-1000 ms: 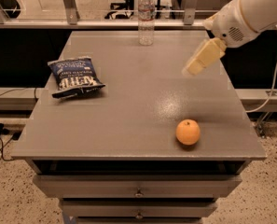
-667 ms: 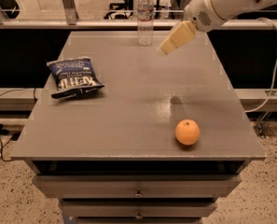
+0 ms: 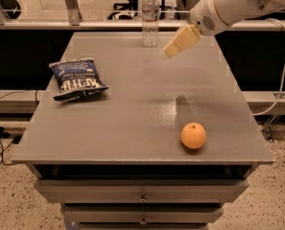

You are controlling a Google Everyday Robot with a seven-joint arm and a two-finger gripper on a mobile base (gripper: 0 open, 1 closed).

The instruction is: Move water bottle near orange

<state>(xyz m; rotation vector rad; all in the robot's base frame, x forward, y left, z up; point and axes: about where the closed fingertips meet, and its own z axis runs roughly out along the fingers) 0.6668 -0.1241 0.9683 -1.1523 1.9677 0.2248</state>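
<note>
The water bottle (image 3: pixel 150 17) stands upright at the far edge of the grey table (image 3: pixel 132 109), near its middle; it is clear with a white cap and a pale label band. The orange (image 3: pixel 193 135) sits near the front right of the table. My gripper (image 3: pixel 169 50) hangs in the air over the far right part of the table, to the right of the bottle and a little nearer, not touching it. It holds nothing. The white arm reaches in from the upper right.
A dark blue chip bag (image 3: pixel 77 79) lies on the left side of the table. Drawers (image 3: pixel 142 193) sit under the table front. A rail (image 3: pixel 60 24) runs behind the table. A cable (image 3: pixel 281 75) hangs at the right.
The gripper has moved left and toward the far edge, from over the right side of the table to close beside the bottle. Bottle, orange and bag have not moved.
</note>
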